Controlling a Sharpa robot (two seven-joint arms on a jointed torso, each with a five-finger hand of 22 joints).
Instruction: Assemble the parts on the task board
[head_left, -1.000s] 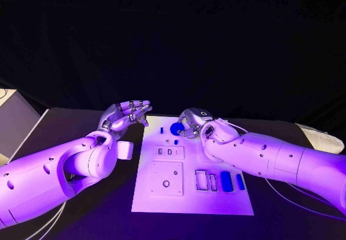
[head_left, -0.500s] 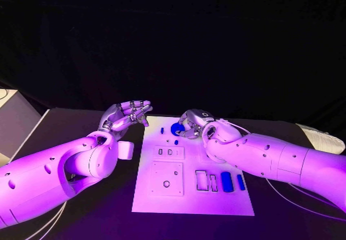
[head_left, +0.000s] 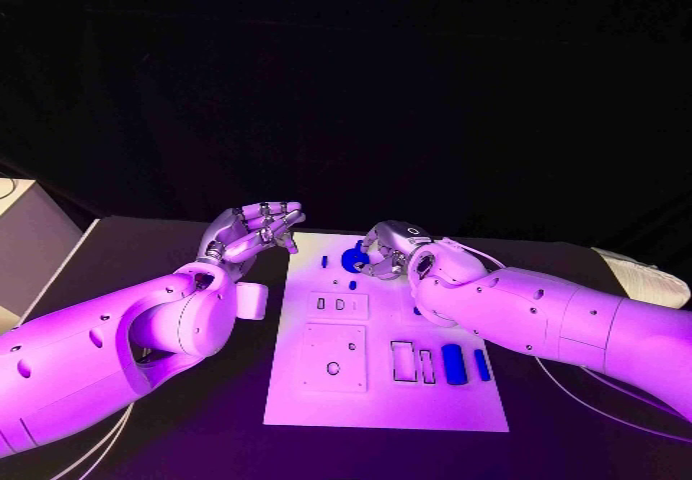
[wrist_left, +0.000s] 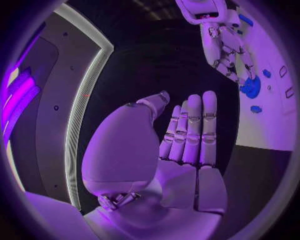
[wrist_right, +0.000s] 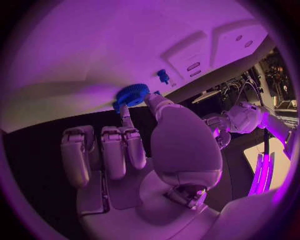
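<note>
The white task board (head_left: 378, 400) lies in the middle of the black table. At its far end my right hand (head_left: 392, 248) pinches a round blue toothed disc (head_left: 353, 258) between thumb and a finger, low over the board; the disc (wrist_right: 131, 94) and the fingertips on its rim are plain in the right wrist view. Two small blue pegs (head_left: 323, 261) (head_left: 351, 284) stand close by. Two long blue pieces (head_left: 453, 363) (head_left: 482, 363) lie at the board's near right. My left hand (head_left: 257, 230) is raised beside the board's far left corner, fingers apart and holding nothing.
The board carries a square plate with a hole (head_left: 333, 366), a small plate with two slots (head_left: 338, 304) and upright slots (head_left: 414, 360). A pale box (head_left: 29, 250) stands at the table's left edge and a white object (head_left: 645, 280) at its right.
My right hand has shifted slightly to the right along the board with the blue disc still pinched. The left hand has stayed where it was.
</note>
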